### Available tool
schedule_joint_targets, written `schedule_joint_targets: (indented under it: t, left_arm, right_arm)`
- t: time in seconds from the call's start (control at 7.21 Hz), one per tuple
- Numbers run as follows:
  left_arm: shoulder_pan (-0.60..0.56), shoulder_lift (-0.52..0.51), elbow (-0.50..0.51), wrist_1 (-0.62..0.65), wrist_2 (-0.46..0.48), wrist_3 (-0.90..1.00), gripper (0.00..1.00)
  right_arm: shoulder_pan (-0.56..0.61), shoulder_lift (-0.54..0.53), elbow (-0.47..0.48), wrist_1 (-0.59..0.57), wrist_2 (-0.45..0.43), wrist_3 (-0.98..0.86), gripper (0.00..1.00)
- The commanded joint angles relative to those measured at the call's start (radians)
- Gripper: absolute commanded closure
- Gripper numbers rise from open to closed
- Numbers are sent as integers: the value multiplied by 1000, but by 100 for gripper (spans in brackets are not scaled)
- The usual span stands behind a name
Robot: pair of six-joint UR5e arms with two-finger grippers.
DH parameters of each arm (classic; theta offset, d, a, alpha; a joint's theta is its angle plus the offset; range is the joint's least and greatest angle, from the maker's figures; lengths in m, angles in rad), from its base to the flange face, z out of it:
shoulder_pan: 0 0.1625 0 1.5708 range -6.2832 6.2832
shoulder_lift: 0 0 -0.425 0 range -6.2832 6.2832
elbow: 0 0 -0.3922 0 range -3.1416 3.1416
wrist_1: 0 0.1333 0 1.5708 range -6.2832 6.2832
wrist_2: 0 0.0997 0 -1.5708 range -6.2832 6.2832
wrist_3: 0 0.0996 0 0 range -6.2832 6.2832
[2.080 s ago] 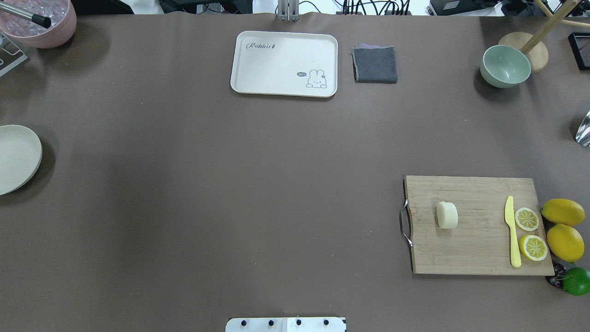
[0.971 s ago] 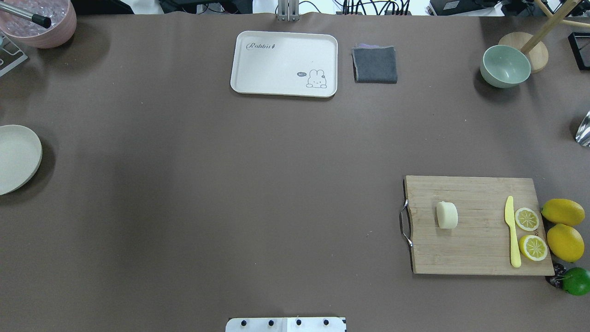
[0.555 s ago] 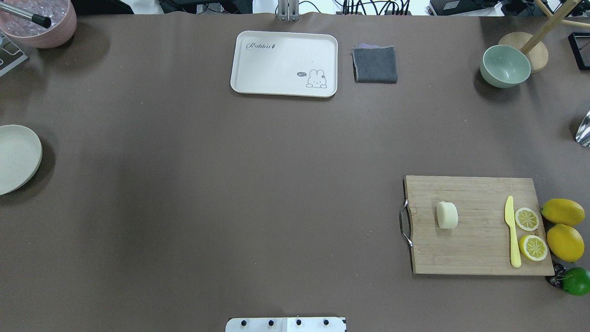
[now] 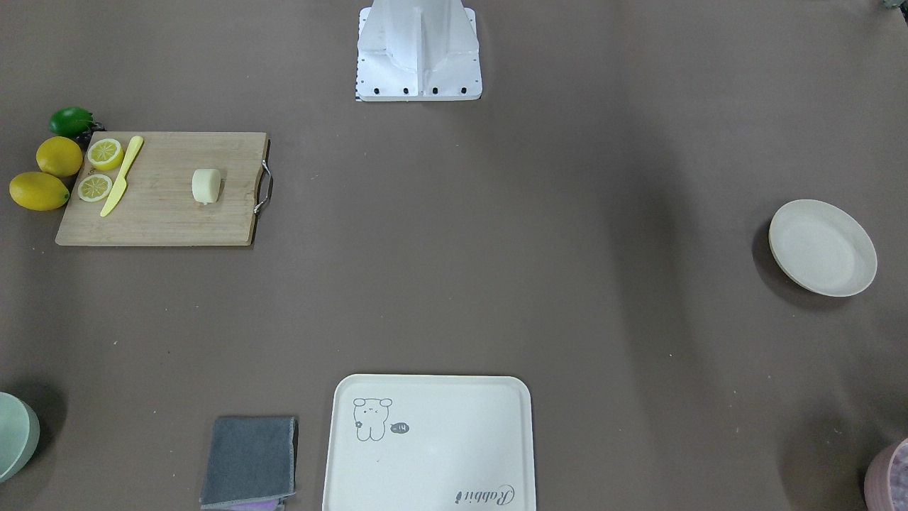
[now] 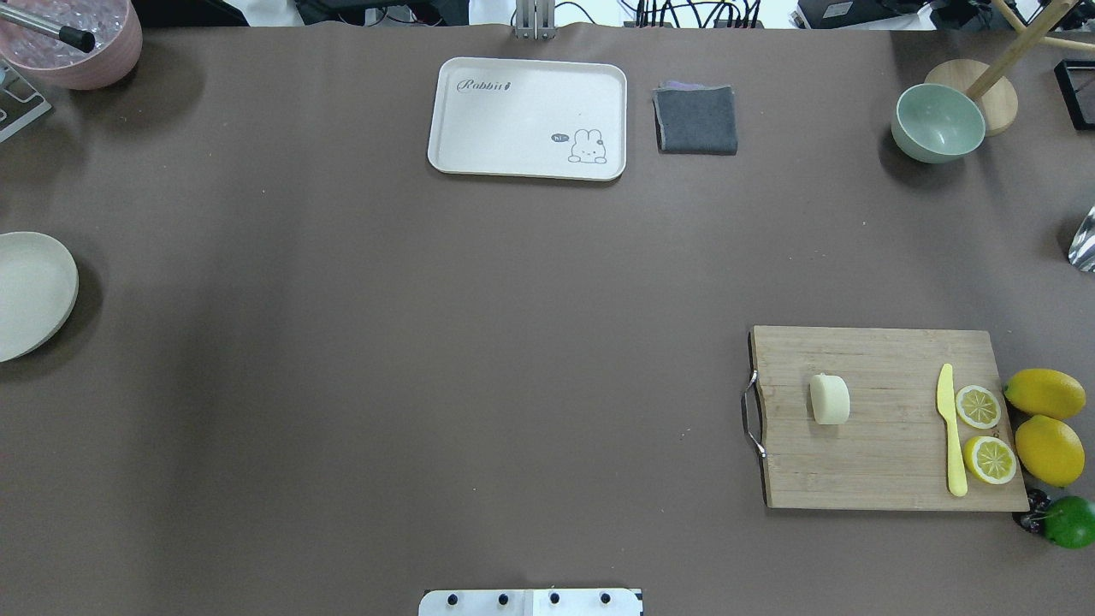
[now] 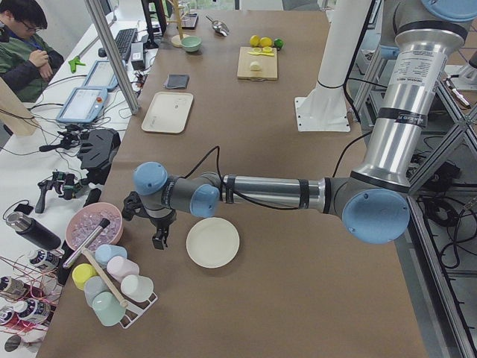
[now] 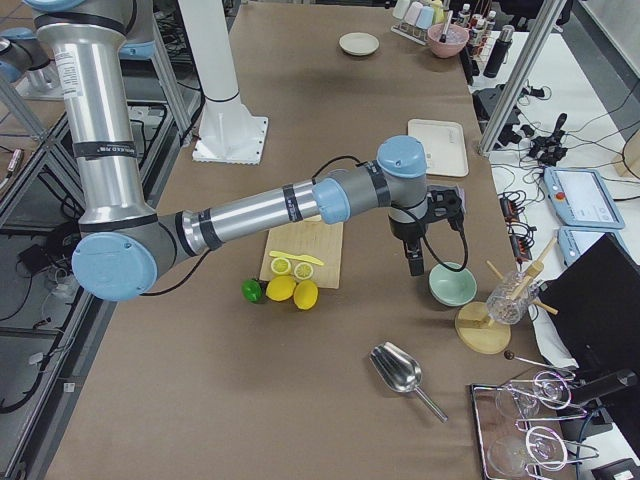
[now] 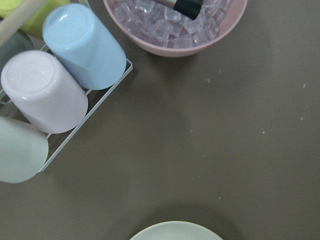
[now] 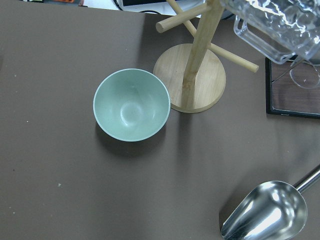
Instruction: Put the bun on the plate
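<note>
The pale cream bun (image 5: pixel 829 399) lies on its side on a wooden cutting board (image 5: pixel 881 462) at the table's right; it also shows in the front-facing view (image 4: pixel 206 185). The round cream plate (image 5: pixel 30 295) sits at the far left edge, empty (image 4: pixel 821 247), and its rim (image 8: pixel 175 231) shows at the bottom of the left wrist view. My left gripper (image 6: pixel 159 239) hangs just beside the plate (image 6: pixel 212 242), toward the cup rack. My right gripper (image 7: pixel 416 262) hovers by the green bowl, past the board's far end. Both are open.
On the board lie a yellow knife (image 5: pixel 949 432) and two lemon halves (image 5: pixel 978 406), with whole lemons (image 5: pixel 1045 393) and a lime beside it. A cream tray (image 5: pixel 528 118), grey cloth (image 5: pixel 696 120), green bowl (image 5: pixel 937 124), pink ice bowl (image 8: pixel 175 25), cup rack (image 8: pixel 55 90) and metal scoop (image 9: pixel 267 212) ring the table.
</note>
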Motion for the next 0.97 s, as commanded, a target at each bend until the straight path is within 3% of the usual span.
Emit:
schedule_joint_targets:
  t: [0.0, 0.28, 0.42, 0.83]
  left_arm:
    - [6, 50, 84, -94, 5, 110, 3]
    - [23, 76, 164, -214, 5, 112, 5]
    - [35, 96, 168, -222, 3, 111, 9]
    - [108, 97, 169, -222, 0, 109, 9]
  right_arm:
    - [0, -5, 35, -2, 4, 2, 0]
    - [0, -8, 61, -5, 6, 6, 0]
    - [0, -5, 63, -3, 4, 9, 0]
    - [0, -6, 73, -2, 1, 9, 0]
